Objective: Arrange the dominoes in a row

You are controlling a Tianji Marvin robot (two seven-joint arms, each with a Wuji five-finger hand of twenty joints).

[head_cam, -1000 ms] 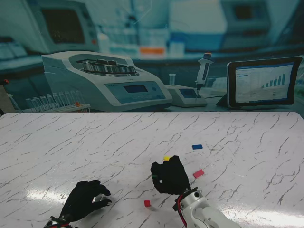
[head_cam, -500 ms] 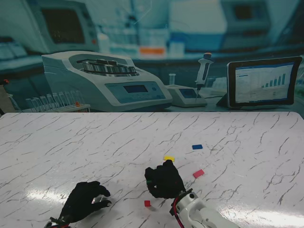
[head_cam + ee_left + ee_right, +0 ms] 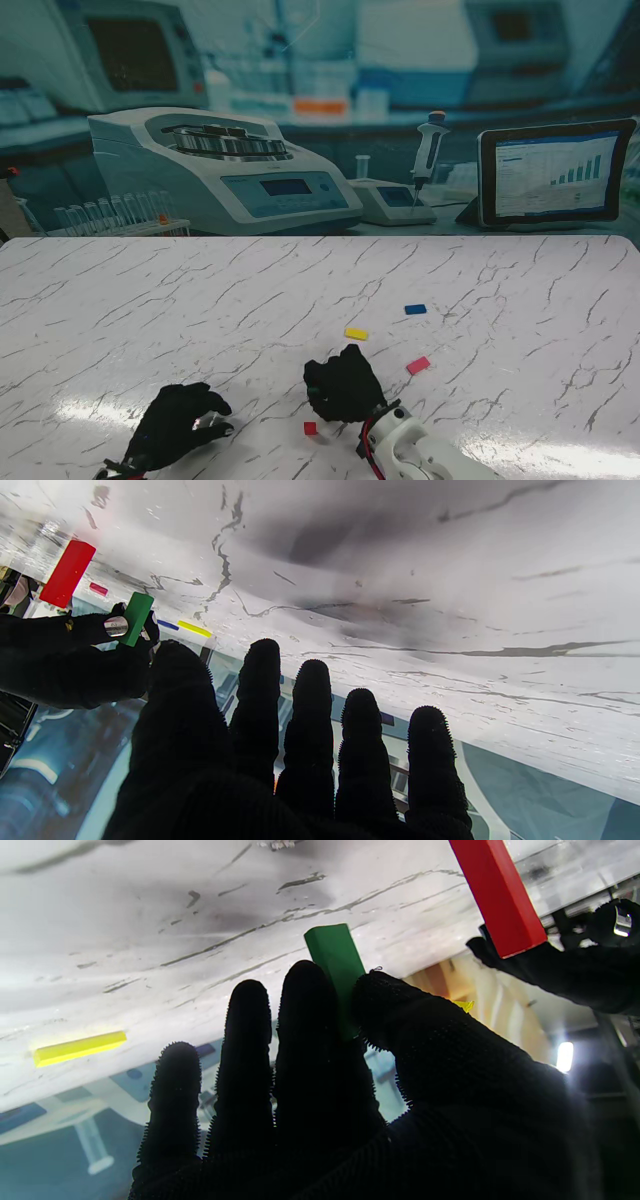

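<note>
Two black-gloved hands are seen at the near edge of the marble table. The left hand is held low at the near left; in its wrist view the fingers are seen extended side by side with small gaps, and nothing is held in them. The right hand is placed near the middle, a little farther from the robot. In the right wrist view a green domino is seen pinched between the thumb and the first fingers, its free end pointed toward the table top; whether it touches the table cannot be told. The same green domino is seen in the left wrist view, clamped in the right hand's fingertips. From the stand view it is mostly hidden by the glove.

A red domino is stood upright on the table just beside the right hand, on its left and slightly nearer. Farther out, a pink domino is laid flat to the right of that hand. A yellow domino is laid flat just beyond the hand, and a blue domino lies farthest, beyond and to the right of the yellow one. These three are well apart from each other and are not lined up.
</note>
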